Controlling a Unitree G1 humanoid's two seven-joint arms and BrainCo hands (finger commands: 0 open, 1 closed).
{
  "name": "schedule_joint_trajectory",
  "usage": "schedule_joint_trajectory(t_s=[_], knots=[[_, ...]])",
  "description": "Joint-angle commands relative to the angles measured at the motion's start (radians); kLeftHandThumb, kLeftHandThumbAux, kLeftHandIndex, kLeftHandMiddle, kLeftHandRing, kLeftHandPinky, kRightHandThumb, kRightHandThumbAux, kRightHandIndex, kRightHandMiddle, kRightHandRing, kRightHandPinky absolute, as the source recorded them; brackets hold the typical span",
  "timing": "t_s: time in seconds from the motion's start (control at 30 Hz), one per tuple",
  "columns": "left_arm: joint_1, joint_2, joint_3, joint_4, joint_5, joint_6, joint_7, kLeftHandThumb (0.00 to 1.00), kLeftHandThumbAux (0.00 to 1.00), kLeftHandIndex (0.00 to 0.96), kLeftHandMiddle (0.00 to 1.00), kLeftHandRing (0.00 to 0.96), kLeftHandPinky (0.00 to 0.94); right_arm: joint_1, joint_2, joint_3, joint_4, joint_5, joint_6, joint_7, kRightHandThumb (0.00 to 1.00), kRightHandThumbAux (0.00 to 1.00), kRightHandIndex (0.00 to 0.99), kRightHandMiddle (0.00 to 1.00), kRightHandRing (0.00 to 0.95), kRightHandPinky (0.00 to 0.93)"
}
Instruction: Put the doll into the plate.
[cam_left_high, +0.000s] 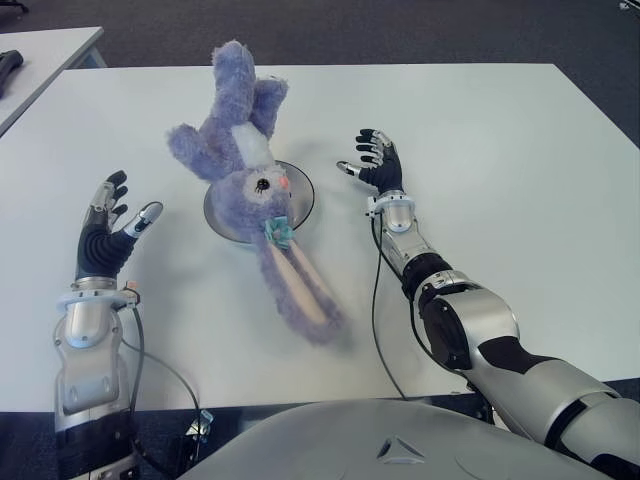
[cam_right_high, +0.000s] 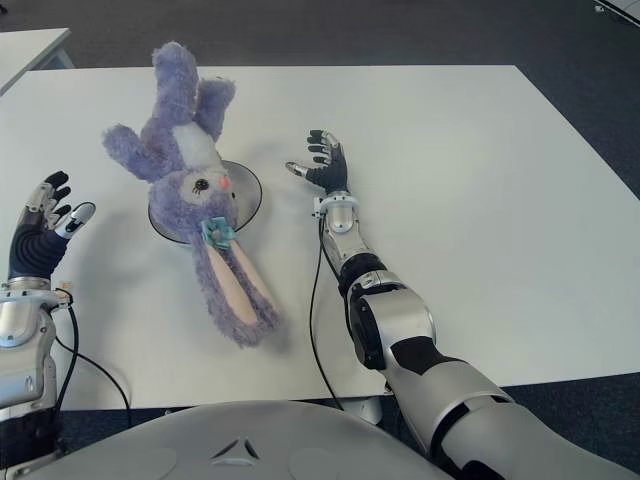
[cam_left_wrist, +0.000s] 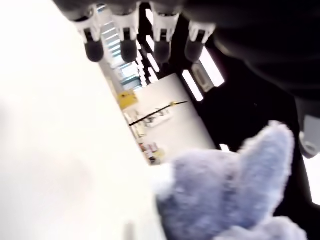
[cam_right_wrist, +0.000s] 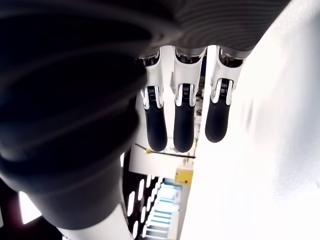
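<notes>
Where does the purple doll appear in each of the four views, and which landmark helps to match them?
Left eye view: doll left of centre, lying over the plate.
Right eye view: doll further left.
Left wrist view: only purple plush, low and toward the right.
Right wrist view: not in it.
Shared landmark: the white table.

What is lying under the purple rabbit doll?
The grey plate lies under the doll; only its rim shows beside the head. Its middle is covered. The ears hang onto the white table.

No text, label, brand, number or sign can be read on anything in these views.
</notes>
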Motion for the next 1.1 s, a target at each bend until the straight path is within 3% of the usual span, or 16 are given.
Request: schedule_joint_trajectory(t_s=[0.03,0.17,0.3,0.6,0.93,1.1], knots=[[-0.12,-0.036,-0.056,0.15,0.006,0.042,0.048,0.0,0.4,0.0,0.009,0.0,0.0,0.224,0.025,0.009,0.129,-0.015,0.051,-0.001,0.088,0.96,0.226,0.282,0.268,0.266],[-0.243,-0.084,-0.096,0.304,0.014,0.048,0.104,0.0,0.399,0.0,0.005,0.0,0.0,0.222,0.025,0.008,0.129,-0.014,0.054,-0.001,0.074,0.958,0.224,0.28,0.265,0.26],[-0.321,-0.101,-0.078,0.42,-0.037,0.047,0.113,0.0,0.4,0.0,0.001,0.0,0.0,0.221,0.026,0.008,0.129,-0.014,0.055,-0.002,0.061,0.955,0.222,0.279,0.263,0.262],[-0.513,-0.099,-0.041,0.809,-0.105,-0.068,0.092,0.0,0.403,0.0,0.01,0.0,0.0,0.224,0.028,0.012,0.129,-0.02,0.05,-0.009,0.06,0.962,0.228,0.278,0.261,0.26],[-0.618,-0.111,-0.026,1.064,-0.155,-0.187,0.038,0.0,0.406,0.0,0.016,0.0,0.0,0.228,0.03,0.012,0.128,-0.02,0.04,-0.015,0.074,0.959,0.229,0.281,0.263,0.259],[-0.646,-0.141,-0.027,1.124,-0.19,-0.221,0.008,0.0,0.409,0.0,0.016,0.0,0.0,0.229,0.028,0.021,0.129,-0.028,0.043,-0.025,0.069,0.956,0.231,0.281,0.266,0.265]])
